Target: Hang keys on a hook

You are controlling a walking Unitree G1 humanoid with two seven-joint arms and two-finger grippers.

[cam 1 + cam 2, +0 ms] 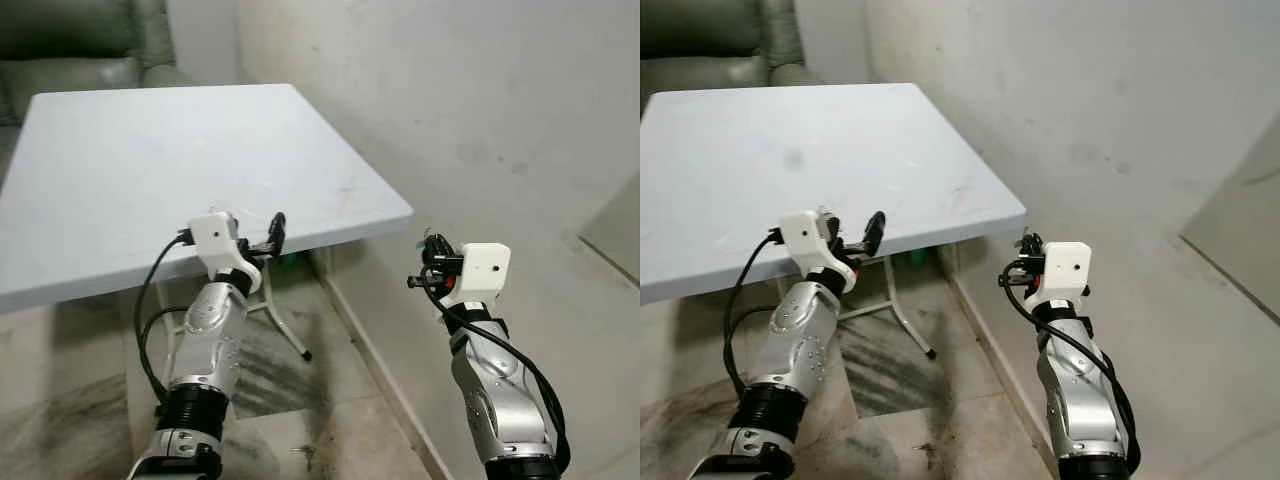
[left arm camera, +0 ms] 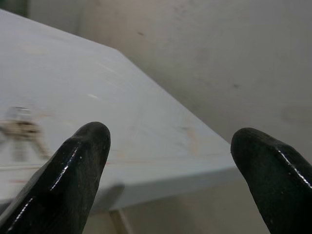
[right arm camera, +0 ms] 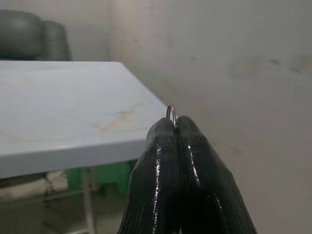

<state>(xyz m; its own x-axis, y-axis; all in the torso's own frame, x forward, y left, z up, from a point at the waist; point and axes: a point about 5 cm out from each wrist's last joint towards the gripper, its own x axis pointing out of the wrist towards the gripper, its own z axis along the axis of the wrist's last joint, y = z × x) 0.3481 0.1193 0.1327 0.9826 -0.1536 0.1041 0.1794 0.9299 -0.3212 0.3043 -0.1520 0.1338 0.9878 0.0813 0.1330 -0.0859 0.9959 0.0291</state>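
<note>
My right gripper (image 1: 430,252) is held up in front of the pale wall, off the table's right corner. Its fingers (image 3: 161,146) are pressed together on a thin metal key ring (image 3: 170,112), of which a short arc sticks out above the tips. The keys themselves are on the tabletop. My left gripper (image 1: 272,238) hovers at the front edge of the white table (image 1: 150,150), open with nothing between its fingers (image 2: 80,151). In the left wrist view a small blurred object (image 2: 19,127) that looks like keys lies on the tabletop.
The bare plaster wall (image 1: 480,110) runs along the right, close to the table. A dark green sofa (image 1: 70,50) stands behind the table. Metal table legs (image 1: 285,325) and something green (image 3: 105,175) sit under the table, above a stained floor.
</note>
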